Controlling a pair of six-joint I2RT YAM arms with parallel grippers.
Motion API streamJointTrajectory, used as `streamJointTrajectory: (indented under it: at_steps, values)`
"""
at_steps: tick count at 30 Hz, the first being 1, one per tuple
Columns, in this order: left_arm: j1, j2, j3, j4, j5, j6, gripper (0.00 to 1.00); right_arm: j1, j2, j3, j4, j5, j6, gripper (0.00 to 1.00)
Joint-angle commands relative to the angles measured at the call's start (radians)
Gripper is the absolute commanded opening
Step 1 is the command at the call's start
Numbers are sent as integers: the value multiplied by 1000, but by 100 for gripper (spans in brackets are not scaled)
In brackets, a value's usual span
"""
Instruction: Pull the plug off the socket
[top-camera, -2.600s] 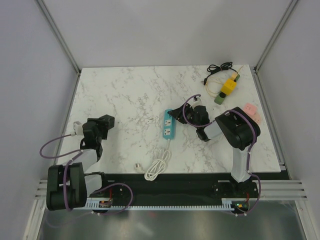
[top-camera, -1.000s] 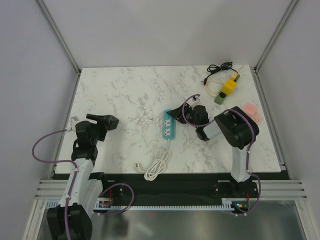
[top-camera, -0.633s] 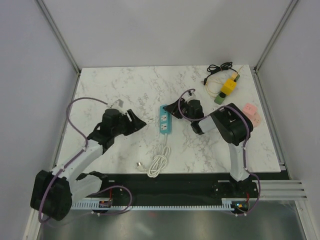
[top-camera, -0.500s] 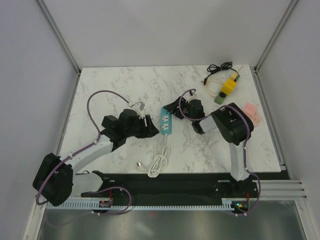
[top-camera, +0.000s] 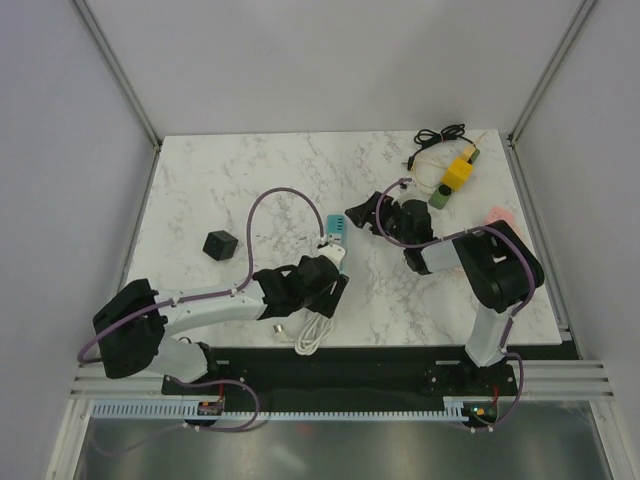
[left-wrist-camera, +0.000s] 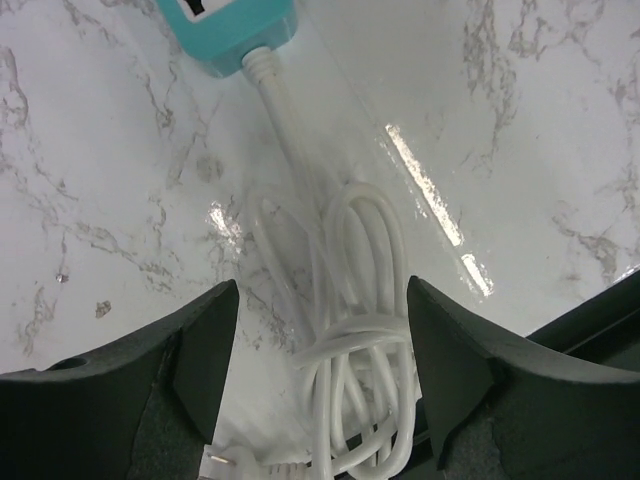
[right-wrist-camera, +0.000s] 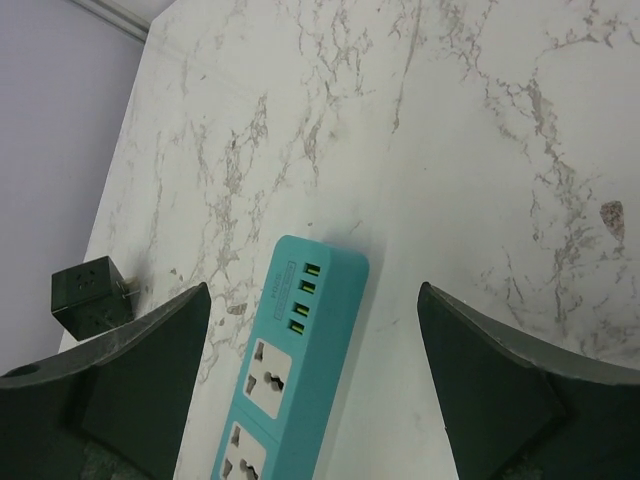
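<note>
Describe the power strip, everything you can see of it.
The strip is a teal plastic bar lying flat on the marble table, between the two arms. Its far end carries four USB ports. The two sockets in view are empty. A white cord leaves its near end and ends in a loose coil. From above, the left arm hides part of it. Nothing but the table visibly touches it.
</note>
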Motion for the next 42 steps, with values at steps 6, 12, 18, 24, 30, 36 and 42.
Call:
streamJointTrajectory:
  at_steps: [6, 12, 18, 24, 30, 36, 42]
  values:
    - [-45, 100, 33, -80, -60, -58, 72, -27, -30, -62, 88, -2, -7, 92]
    - [-43, 204, 91, -80, -52, -67, 62, -43, -19, -75, 122, -22, 15, 91]
    - [-25, 325, 189, -212, -163, -96, 32, -50, -22, -84, 133, -25, 22, 91]
    - [6, 390, 272, -238, -383, -6, 2, -63, -11, -84, 144, -33, 38, 91]
    - [140, 465, 387, -223, -440, 161, 2, -92, -19, -105, 165, -24, 65, 91]
    - [291, 552, 487, -59, -442, 382, 2, -118, -18, -117, 185, -35, 84, 91]
    - [283, 625, 547, 182, -448, 759, 2, -135, 7, -113, 211, -56, 110, 91]
